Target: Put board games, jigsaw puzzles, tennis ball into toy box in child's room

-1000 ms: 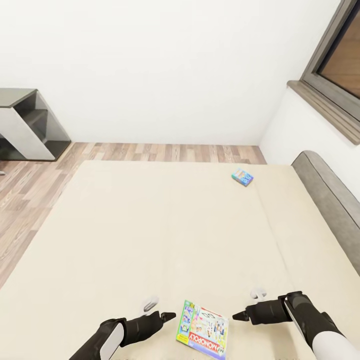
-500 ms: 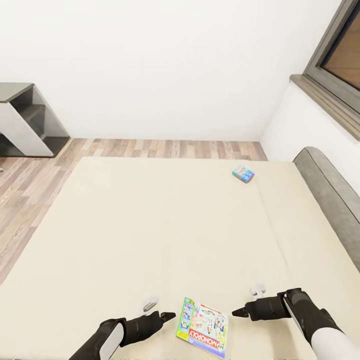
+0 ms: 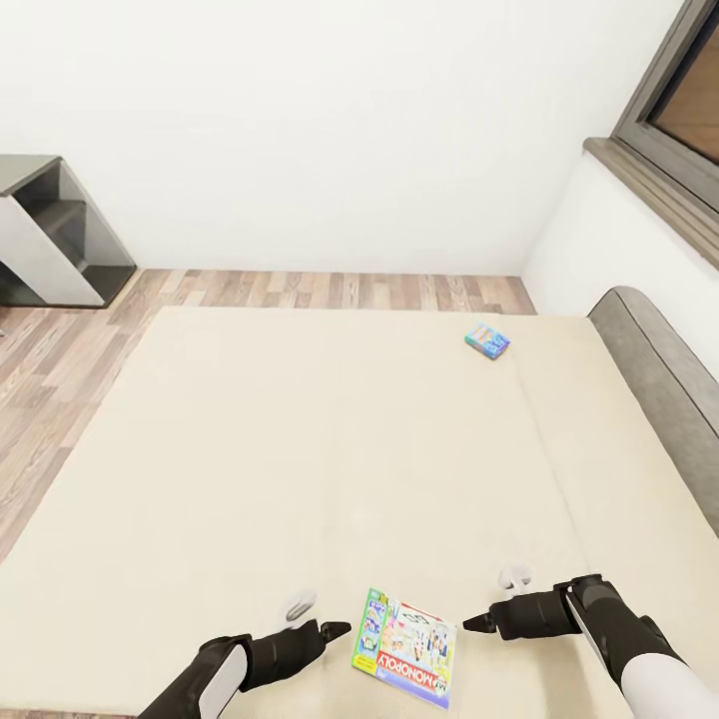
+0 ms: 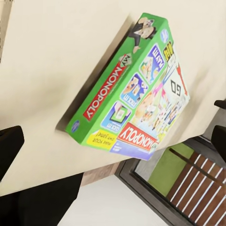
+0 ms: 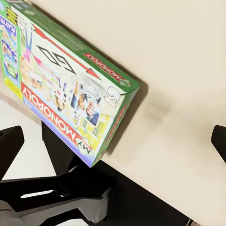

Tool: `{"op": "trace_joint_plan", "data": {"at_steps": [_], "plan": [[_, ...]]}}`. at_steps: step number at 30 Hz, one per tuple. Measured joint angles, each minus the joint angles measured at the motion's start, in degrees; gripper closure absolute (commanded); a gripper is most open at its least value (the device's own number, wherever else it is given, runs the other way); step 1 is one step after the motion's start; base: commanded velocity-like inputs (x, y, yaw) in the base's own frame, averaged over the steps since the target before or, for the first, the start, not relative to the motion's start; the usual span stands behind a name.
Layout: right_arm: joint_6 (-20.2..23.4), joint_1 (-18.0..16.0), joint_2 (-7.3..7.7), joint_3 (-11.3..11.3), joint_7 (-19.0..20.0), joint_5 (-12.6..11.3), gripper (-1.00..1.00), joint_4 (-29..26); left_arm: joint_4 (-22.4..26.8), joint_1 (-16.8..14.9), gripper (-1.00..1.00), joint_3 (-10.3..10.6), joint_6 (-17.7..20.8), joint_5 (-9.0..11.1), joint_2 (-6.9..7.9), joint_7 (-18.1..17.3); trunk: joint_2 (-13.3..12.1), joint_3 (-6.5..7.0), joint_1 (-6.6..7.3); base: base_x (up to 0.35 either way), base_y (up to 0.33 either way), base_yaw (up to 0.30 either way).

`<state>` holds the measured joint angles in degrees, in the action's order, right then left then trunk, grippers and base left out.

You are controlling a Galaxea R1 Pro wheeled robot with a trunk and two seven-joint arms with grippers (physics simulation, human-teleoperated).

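While both arms reach low over the cream bed (image 3: 300,449), the head view shows the green-edged Monopoly box (image 3: 406,648) lying flat between the two pincers, near the bed's close edge. Left pincer (image 3: 335,631) sits just beside the box's left side, right pincer (image 3: 474,626) just beside its right; neither touches it. From this angle the tips look pointed and I cannot tell their gap. Far beyond the right pincer, a small teal-blue game box (image 3: 487,341) rests on the bed near its far edge. A grey headboard (image 3: 664,369) runs along the right, a dark shelf unit (image 3: 50,235) stands on the wood-plank floor (image 3: 330,290) beyond the left pincer. Left wrist view: the Monopoly box (image 4: 134,92) lies ahead of the fingers (image 4: 9,143), which stand wide apart with nothing between them. Right wrist view: the same box (image 5: 66,82) lies ahead on the bed, fingers (image 5: 9,143) spread wide apart, holding nothing.
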<state>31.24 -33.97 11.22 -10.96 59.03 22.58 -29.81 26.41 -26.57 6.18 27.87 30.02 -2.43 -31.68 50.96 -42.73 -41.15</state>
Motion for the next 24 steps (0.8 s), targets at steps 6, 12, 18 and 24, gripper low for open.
{"op": "trace_joint_plan", "data": {"at_steps": [6,12,18,24], "plan": [[0.0,0.0,0.00,0.0,0.1,0.0,-1.00,0.0,0.0,-0.1,-1.00,-0.1,-0.3,0.2,-0.06,-0.2,0.0,-0.18,0.00,0.000,0.000,0.006],[0.0,0.0,0.00,0.0,0.1,0.0,-1.00,0.0,0.0,-0.3,-1.00,-0.1,-0.5,0.3,-0.28,-0.2,0.0,-0.27,0.00,0.000,0.000,0.003],[0.0,0.0,-0.02,0.1,0.1,0.0,-1.00,0.0,0.0,-0.6,-1.00,-0.1,-0.5,0.3,-0.80,-0.1,0.0,-0.31,0.00,0.000,0.000,0.001],[0.0,0.1,-0.14,0.2,0.1,0.0,-1.00,0.1,0.0,-0.8,-1.00,-0.1,-0.6,0.4,-1.14,0.0,0.0,-0.32,0.00,0.000,0.000,0.000]]}}
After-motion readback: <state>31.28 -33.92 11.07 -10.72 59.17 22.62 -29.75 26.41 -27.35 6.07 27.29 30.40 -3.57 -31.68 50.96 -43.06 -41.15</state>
